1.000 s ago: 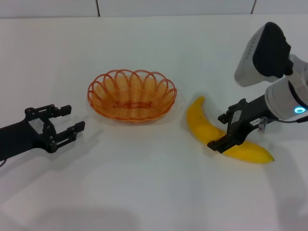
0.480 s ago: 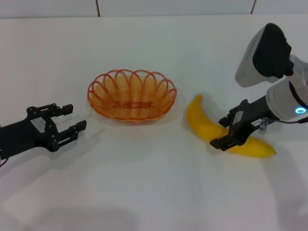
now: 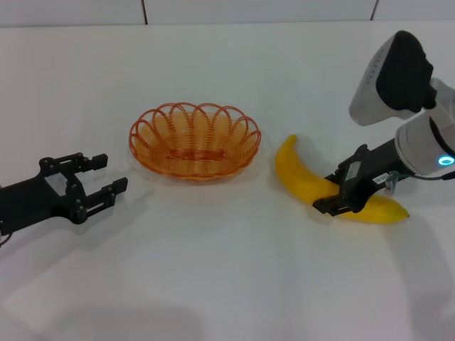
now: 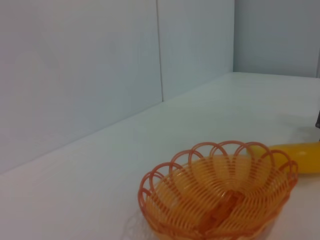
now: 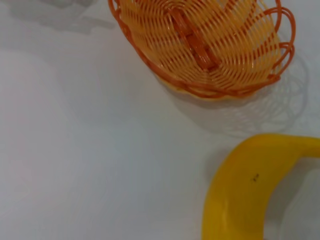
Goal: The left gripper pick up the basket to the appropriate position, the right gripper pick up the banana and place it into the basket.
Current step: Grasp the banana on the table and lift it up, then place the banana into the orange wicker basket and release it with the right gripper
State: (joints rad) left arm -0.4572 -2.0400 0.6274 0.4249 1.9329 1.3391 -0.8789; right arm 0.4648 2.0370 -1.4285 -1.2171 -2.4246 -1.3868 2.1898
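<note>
Two black claws flank the white table (image 3: 234, 284). The right gripper (image 3: 340, 198) (white-labelled) is clamped across the middle of the smooth, bright yellow curved banana (image 3: 302, 182), just right of the shallow orange looped-wire basket (image 3: 194, 141). The left gripper (image 3: 99, 181) hovers left of the basket, fingers spread, holding nothing.

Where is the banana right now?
In the head view the banana lies on the white table at the robot's right, just right of the orange wire basket, with the right tool closed across its middle.
</note>
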